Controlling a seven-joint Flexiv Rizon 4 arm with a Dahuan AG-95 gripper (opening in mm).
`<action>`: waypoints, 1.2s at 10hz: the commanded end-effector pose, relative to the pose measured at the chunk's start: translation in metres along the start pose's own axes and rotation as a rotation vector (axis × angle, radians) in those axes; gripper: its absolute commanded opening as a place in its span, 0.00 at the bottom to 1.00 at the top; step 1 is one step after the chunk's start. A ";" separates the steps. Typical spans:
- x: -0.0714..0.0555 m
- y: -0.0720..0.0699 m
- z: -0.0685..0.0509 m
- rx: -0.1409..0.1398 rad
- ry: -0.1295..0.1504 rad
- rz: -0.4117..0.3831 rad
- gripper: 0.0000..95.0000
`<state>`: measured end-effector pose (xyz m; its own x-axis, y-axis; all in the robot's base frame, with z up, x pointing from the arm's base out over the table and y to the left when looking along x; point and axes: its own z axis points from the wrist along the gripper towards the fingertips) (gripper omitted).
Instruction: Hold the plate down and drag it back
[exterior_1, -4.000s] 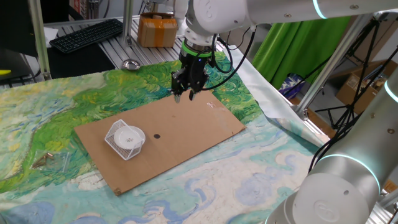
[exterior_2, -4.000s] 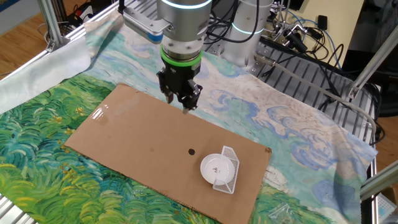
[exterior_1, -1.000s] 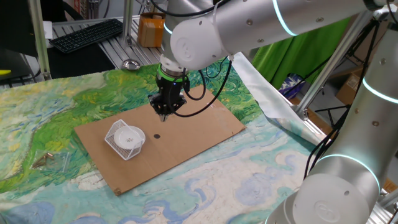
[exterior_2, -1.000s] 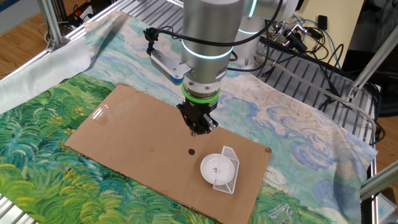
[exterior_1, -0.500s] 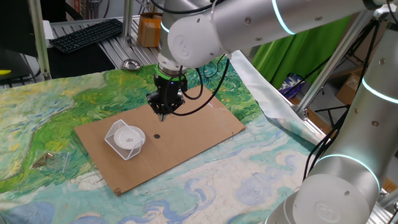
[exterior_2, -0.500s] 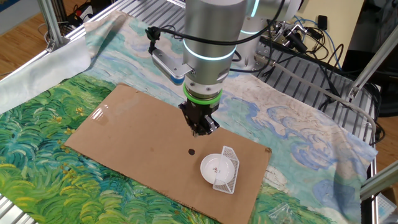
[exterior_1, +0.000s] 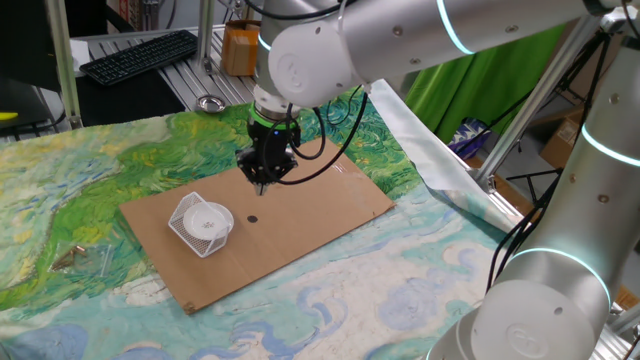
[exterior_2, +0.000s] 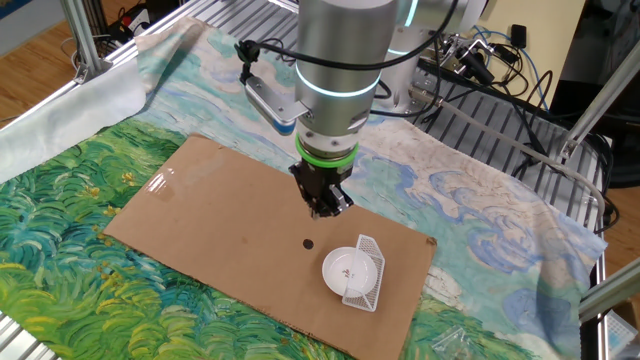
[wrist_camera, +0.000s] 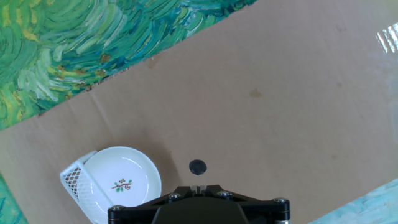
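A small round white plate (exterior_1: 207, 219) rests against a white wire mesh basket (exterior_1: 188, 224) on a brown cardboard sheet (exterior_1: 330, 205). Near it, apart, the black gripper (exterior_1: 262, 183) hovers, fingers pressed together, pinching nothing.

Green curtain (exterior_1: 470, 75), aluminium frame (exterior_1: 62, 60)

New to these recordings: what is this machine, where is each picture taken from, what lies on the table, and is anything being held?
It is a silver robot arm whose end effector is a two-fingered pincer, pointing down, shut and holding nothing. Two pictures come from fixed cameras on different sides of the table; the third looks down from the hand itself. On a painted cloth lies a cardboard sheet. On it sit the plate, leaning on a white wire basket, and a small dark spot. The end effector hangs above the cardboard, apart from the plate.
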<state>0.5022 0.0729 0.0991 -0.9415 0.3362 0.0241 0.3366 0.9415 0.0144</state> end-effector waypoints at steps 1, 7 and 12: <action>0.002 0.001 0.001 -0.003 0.000 -0.013 0.00; 0.005 0.008 0.027 -0.007 -0.008 -0.007 0.00; 0.005 0.008 0.035 -0.021 0.007 -0.006 0.00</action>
<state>0.4989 0.0835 0.0631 -0.9436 0.3295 0.0328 0.3306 0.9430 0.0382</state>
